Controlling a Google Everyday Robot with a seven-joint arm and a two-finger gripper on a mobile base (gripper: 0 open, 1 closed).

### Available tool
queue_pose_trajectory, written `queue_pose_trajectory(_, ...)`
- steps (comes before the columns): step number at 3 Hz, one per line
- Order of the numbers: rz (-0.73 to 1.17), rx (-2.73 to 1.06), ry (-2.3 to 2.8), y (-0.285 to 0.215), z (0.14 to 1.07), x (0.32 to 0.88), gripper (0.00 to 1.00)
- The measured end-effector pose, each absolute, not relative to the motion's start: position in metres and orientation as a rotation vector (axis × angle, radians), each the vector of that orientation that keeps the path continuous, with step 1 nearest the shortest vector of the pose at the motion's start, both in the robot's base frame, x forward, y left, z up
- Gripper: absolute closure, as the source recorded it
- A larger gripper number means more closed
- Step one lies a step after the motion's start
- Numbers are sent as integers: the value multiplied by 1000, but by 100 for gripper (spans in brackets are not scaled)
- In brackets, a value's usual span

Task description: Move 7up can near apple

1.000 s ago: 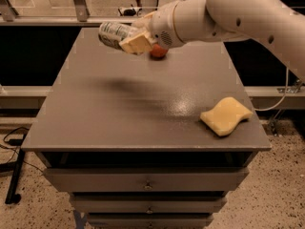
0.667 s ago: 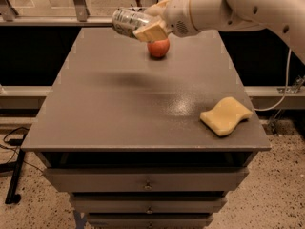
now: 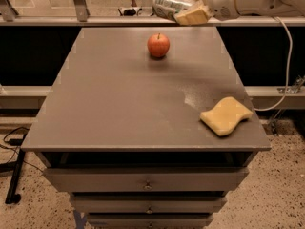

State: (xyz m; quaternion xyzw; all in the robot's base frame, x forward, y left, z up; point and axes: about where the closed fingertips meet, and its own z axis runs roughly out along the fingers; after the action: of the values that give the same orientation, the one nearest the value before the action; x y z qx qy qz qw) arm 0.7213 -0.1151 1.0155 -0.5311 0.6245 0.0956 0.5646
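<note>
The red-orange apple [image 3: 158, 45] stands on the far middle of the grey table [image 3: 119, 109]. The 7up can [image 3: 172, 5], silvery with green markings, lies on its side in the air above the table's far edge, up and to the right of the apple. My gripper [image 3: 190, 13] is shut on the 7up can, its tan fingers [image 3: 193, 16] clasping the can's right end. The white arm reaches in from the upper right.
A yellow wavy-edged sponge [image 3: 226, 115] lies near the table's right front edge. Drawers [image 3: 147, 185] are below the tabletop. A rail and glass wall run behind the table. A cable hangs at the right.
My gripper has carried the can up and to the right, away from over the apple toward the table's far edge. The apple now shows fully.
</note>
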Motion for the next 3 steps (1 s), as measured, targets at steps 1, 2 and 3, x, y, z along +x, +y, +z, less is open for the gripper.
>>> queue_pose_trajectory(1,230,-1238,1522,-162,987,735,100)
queue_pose_trajectory(2,255,-1228,1577,-190,959,736,100)
queue_pose_trajectory(3,290,-1226,1617,-199,936,734,100)
